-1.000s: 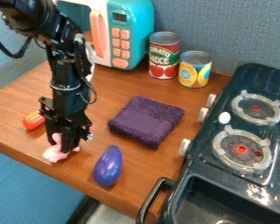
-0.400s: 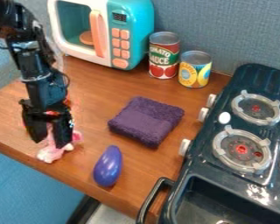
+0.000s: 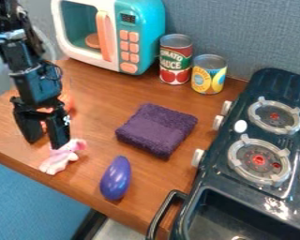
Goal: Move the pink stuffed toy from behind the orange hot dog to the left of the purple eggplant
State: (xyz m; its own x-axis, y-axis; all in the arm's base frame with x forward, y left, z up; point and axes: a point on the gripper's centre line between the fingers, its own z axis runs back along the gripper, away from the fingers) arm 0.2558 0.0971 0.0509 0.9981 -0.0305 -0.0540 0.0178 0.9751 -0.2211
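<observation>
A black robot arm slants down from the upper left, its black two-finger gripper [image 3: 45, 140] parted and apparently empty above the wooden table [image 3: 108, 126], just beside a small pink-and-white plush toy [image 3: 60, 158] lying near a glossy purple toy eggplant [image 3: 116, 178].

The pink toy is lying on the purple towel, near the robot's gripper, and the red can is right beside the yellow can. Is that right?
Not quite: the camera view shows the pink toy lying on the table, not on the purple towel. It is near the gripper, and the red can is right beside the yellow can.
</observation>
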